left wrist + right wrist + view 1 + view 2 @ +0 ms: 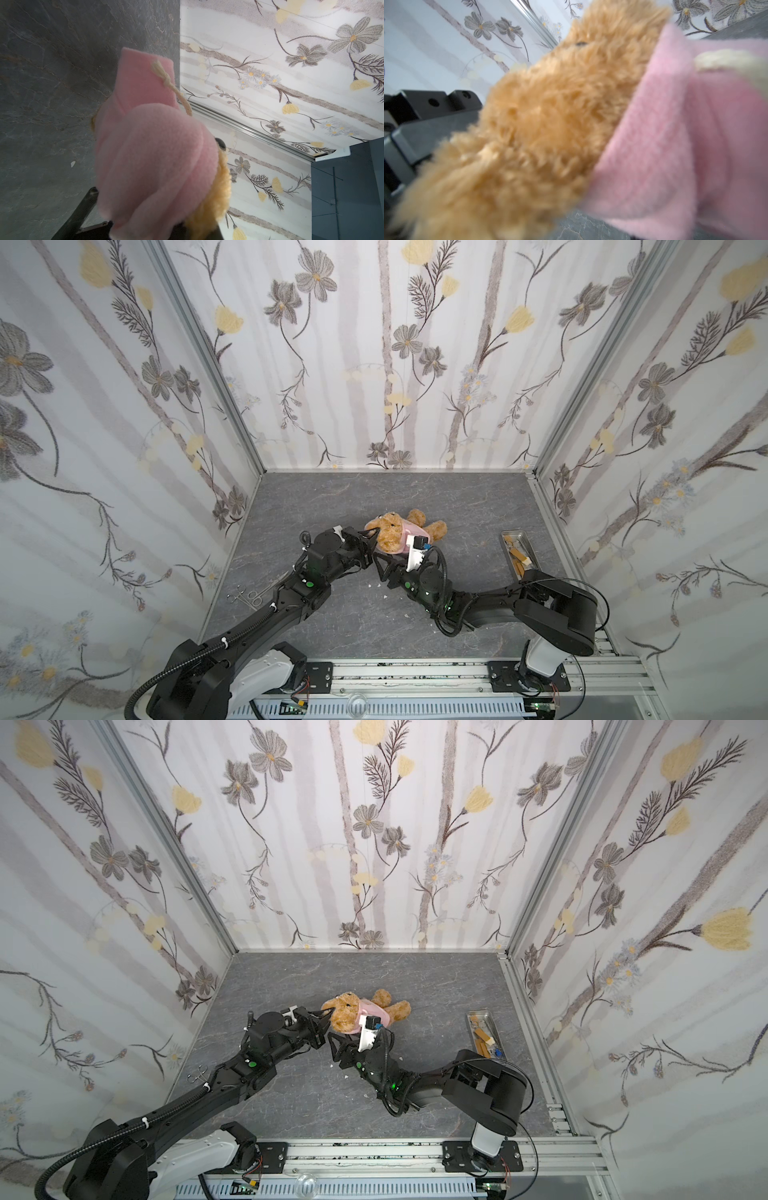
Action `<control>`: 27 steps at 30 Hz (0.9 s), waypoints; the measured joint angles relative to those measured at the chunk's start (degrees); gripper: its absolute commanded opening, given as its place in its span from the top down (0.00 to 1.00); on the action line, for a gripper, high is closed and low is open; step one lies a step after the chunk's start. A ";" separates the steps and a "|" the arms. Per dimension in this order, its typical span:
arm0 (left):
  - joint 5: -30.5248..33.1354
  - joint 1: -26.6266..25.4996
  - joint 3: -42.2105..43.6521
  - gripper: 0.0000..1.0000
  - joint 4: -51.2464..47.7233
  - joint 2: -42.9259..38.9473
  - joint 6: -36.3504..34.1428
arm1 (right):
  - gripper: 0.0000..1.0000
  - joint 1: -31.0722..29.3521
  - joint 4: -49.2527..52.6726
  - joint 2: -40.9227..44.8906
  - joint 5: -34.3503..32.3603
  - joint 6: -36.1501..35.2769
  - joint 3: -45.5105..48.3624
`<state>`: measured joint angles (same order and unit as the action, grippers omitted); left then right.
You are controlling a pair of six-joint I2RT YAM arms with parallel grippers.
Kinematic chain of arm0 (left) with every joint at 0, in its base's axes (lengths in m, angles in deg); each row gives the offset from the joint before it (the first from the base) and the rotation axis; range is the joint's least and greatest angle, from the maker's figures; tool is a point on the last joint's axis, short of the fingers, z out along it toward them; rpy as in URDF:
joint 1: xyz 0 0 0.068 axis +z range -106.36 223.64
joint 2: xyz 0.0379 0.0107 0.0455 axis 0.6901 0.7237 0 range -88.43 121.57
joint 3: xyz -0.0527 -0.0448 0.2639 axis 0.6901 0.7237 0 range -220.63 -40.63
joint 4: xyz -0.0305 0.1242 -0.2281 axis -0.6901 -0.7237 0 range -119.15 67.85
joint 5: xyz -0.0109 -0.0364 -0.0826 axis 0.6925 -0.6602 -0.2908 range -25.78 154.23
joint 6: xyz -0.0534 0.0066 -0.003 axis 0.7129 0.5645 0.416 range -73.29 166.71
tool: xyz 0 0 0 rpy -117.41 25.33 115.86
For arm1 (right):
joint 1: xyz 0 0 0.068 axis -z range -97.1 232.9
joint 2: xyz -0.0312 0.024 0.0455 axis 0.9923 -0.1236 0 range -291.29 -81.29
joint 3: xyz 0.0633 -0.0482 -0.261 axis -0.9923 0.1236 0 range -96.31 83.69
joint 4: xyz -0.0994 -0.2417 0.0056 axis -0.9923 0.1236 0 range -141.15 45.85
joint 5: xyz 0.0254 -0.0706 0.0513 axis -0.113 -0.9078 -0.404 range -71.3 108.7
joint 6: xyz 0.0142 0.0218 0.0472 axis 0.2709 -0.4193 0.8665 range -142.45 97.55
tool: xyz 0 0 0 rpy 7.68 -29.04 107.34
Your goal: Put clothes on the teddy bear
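Far over on the left of the grey table (332, 497) lies a pair of forceps (249, 596), well clear of the work. Next comes the left gripper (369, 536), pinched tight on what looks like the hood of the pink hoodie (149, 145), right at the head of the teddy bear (388, 546). The bear lies in the middle of the table, head to the left and legs to the right, with the hoodie round its body and the hood partly over its head.

Just on the near side of the bear's head sits the right gripper (377, 568), its jaws spread, and from above I see nothing between them. Off to the right stands a metal tray (524, 540) of small bits, well apart from everything.

What worries me is that only cloth seems to be pinched, not the bear. A pull from the left could slide the hoodie up the body or drag the whole toy across the table, since nothing pins it down. The cream drawstring (166, 79) hangs loose and could catch on a finger. The two grippers are also very near each other at the head, so a careless reach by the right one could knock the left or snag fur.
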<state>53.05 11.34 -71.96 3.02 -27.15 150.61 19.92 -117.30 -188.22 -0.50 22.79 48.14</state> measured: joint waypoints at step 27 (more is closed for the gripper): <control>-3.89 1.51 -1.44 1.00 0.85 1.07 0.72 | 0.94 4.87 -2.27 -1.01 -12.59 6.54 8.33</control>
<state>49.15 12.85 -73.40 3.87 -26.08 151.33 24.80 -119.57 -189.23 -13.09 29.32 56.46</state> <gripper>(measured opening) 0.060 0.050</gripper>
